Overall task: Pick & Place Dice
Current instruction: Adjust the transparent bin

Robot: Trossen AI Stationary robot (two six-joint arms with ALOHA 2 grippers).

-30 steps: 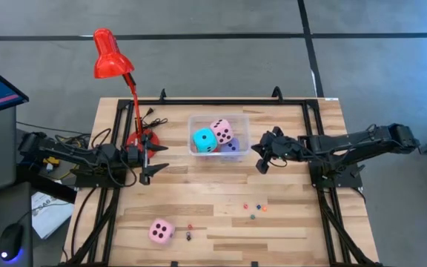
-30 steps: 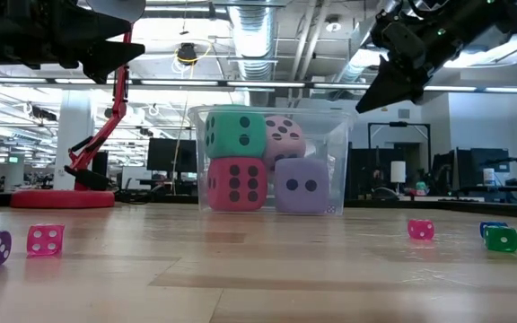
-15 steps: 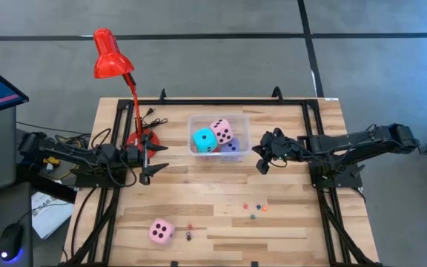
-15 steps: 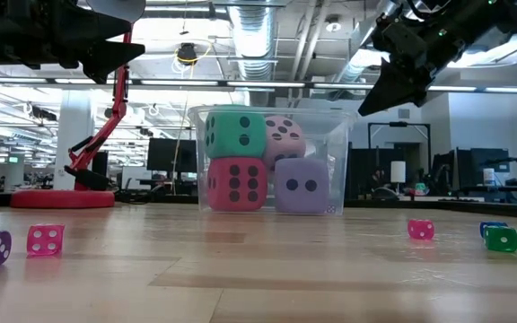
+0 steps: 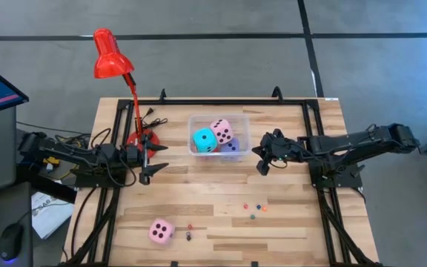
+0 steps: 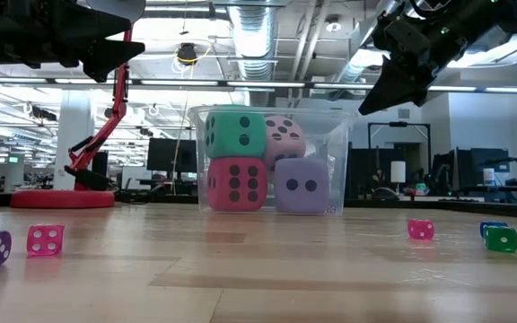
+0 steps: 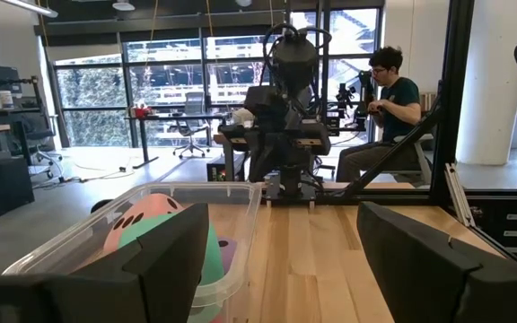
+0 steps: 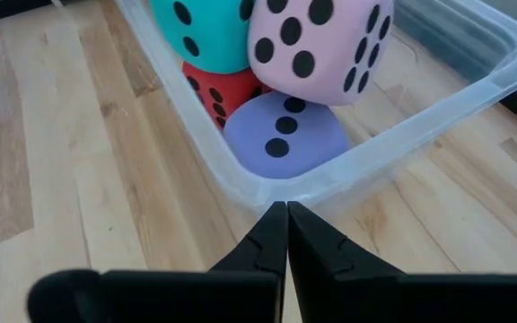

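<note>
The last pink die [image 5: 161,231] sits near and left, closer to the open left gripper [image 5: 151,165] than the shut right gripper [image 5: 262,165].

A clear plastic bin [image 5: 219,119] sits at the back centre of the wooden tabletop [image 5: 288,215]. In it, a cyan foam die [image 5: 203,139] and a pink foam die [image 5: 222,131] lie on a red foam die [image 6: 237,184] and a lavender foam die [image 6: 302,186]. A second pink foam die [image 5: 161,231] lies alone near the front left edge.

Cyan die [image 5: 204,139], pink die [image 5: 222,131], red die [image 6: 237,185], lavender die [image 6: 302,187] stacked together; second pink die [image 5: 161,231] apart.
</note>
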